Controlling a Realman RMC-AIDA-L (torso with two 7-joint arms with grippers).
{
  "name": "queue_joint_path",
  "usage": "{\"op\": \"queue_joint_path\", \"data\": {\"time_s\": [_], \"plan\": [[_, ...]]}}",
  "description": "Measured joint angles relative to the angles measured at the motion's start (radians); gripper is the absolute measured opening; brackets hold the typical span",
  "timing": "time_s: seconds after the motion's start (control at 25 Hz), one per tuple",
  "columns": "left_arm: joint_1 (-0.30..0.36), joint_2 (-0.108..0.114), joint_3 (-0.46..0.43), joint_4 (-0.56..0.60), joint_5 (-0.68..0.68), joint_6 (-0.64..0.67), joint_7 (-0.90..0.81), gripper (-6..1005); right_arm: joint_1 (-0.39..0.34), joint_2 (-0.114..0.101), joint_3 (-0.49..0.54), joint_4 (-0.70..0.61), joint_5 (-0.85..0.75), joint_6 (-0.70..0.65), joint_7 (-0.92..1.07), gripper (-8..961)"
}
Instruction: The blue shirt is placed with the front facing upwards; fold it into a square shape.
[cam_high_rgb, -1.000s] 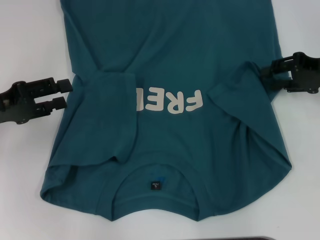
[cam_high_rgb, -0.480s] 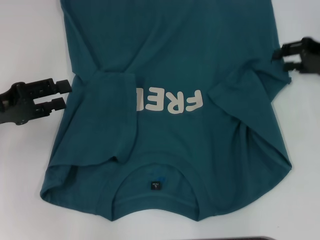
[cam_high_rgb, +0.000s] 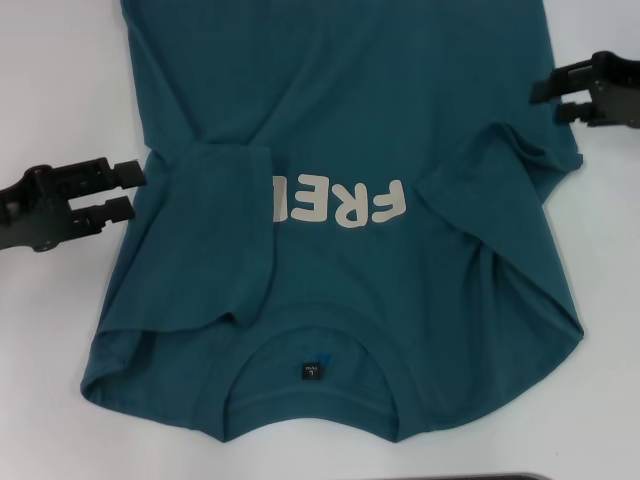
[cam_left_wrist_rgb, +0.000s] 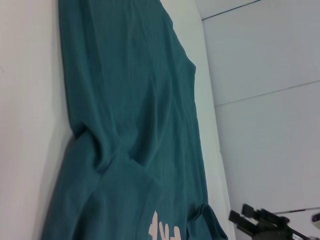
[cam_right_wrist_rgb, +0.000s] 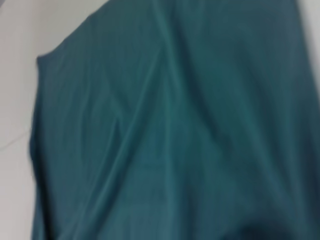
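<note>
The large dark teal-blue short-sleeved cotton shirt (cam_high_rgb: 350, 200) lies spread flat on the white bench (cam_high_rgb: 60, 90), front side up, with its collar toward the robot and its body running away out of the head view. Pale pinkish block letters (cam_high_rgb: 340, 203) cross the chest and read upside down from the head camera; only part of the word shows, since the sleeve (cam_high_rgb: 225, 235) on the robot's left is folded inward over the chest and covers the rest. The sleeve (cam_high_rgb: 500, 170) on the robot's right is likewise turned in, lying rumpled beside the lettering. A small dark label (cam_high_rgb: 312, 372) sits inside the neckline (cam_high_rgb: 310, 350). The black left tool (cam_high_rgb: 128, 190) is held raised at the shirt's left edge, level with the folded sleeve, its two fingers spread apart with nothing between them, the tips just at the cloth's border. The black right tool (cam_high_rgb: 545, 100) hangs at the shirt's right edge, farther from the robot than the turned-in sleeve, fingers also parted and empty. The left wrist view looks along the shirt's length (cam_left_wrist_rgb: 135, 125) and catches the right tool (cam_left_wrist_rgb: 242, 220) far off; the right wrist view is filled with teal cloth (cam_right_wrist_rgb: 175, 130) lying in soft creases.
</note>
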Motion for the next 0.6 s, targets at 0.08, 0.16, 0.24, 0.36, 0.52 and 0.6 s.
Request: {"op": "queue_joint_path", "data": {"time_s": [0.08,0.16,0.24,0.36,0.52,0.6], "plan": [[0.003,0.000,0.000,0.000,0.000,-0.001,-0.001,688,-0.002,-0.009,0.006,-0.001,0.002,-0.060,0.006,536],[0.005,0.000,0.000,0.000,0.000,-0.001,-0.001,688,-0.010,-0.016,0.008,-0.001,0.002,-0.113,0.019,536],[0.006,0.000,0.000,0.000,0.000,-0.001,-0.001,689,-0.025,-0.020,0.015,-0.001,0.002,-0.152,0.036,536],[0.004,0.000,0.000,0.000,0.000,-0.005,-0.001,689,-0.053,-0.021,0.044,0.005,0.004,-0.178,0.051,536],[-0.003,0.000,0.000,0.000,0.000,-0.006,0.002,689,-0.090,-0.008,0.092,0.013,0.005,-0.173,0.053,535],[-0.005,0.000,0.000,0.000,0.000,-0.006,0.003,689,-0.100,0.001,0.108,0.014,0.005,-0.154,0.052,535]]}}
